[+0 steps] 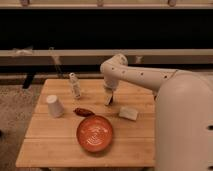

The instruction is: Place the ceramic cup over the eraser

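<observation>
Firstly, wooden table [50,152]: plank top, filling the lower left of the camera view. Clock bearings below read from its middle, 12 at the far edge.

Robot arm [145,77]: white, bulky, entering from 3 o'clock, bent at an elbow near 1 o'clock, dropping from there toward the tabletop.

Plate [94,133]: round, orange-red, marked with rings, lying flat at about 6 o'clock on the front half of the top.

Gripper [109,96]: at the arm's end, pointing down at 1 o'clock, low over the wood, between the bottle and the cream block. Whether spread or closed cannot be told, nor whether anything is held.

Ceramic cup [54,106]: plain white, narrow end up and wide end on the wood, at 9 o'clock, well apart from the gripper.

Bottle [75,86]: slim, whitish, capped, upright at 11 o'clock, beyond the cup.

Cream block [128,113]: pale, rectangular, lying flat toward 3 o'clock, near the gripper at its 4 o'clock.

Dark red item [82,112]: small, elongated, just beside the plate's rim at its 11 o'clock, between cup and gripper; kind not discernible.

Eraser [108,102]: small dark block, apparently right at the gripper's tip at 1 o'clock and partly masked by it, well apart from the cup and uncovered.
</observation>
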Controlling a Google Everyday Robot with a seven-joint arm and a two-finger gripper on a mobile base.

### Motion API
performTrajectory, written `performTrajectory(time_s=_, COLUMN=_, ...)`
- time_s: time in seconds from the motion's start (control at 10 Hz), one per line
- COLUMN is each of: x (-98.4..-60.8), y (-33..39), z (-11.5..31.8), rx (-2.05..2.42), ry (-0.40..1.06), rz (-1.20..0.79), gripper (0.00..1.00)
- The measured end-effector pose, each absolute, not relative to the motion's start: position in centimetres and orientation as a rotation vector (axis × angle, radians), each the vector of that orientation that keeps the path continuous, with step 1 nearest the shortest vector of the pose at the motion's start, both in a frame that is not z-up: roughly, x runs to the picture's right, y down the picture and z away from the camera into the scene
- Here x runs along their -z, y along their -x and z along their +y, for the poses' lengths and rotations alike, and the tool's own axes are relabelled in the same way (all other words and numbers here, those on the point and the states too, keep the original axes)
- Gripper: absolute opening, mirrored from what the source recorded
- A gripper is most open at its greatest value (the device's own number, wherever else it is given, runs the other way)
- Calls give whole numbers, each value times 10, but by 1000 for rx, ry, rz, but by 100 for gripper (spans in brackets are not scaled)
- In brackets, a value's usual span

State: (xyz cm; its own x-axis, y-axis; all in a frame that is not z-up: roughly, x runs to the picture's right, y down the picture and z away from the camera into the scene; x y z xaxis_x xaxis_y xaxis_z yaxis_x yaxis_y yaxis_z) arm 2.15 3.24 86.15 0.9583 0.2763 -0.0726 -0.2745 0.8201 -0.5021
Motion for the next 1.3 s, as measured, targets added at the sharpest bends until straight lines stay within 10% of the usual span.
performTrajectory(time_s=0.7, x=-867, y=-12, z=31, rx=-260, ry=533, rz=-10, gripper=80)
performTrajectory(time_s=1.3, x=-801, y=47, z=62, rx=-130, ry=571, rz=-108, gripper=80)
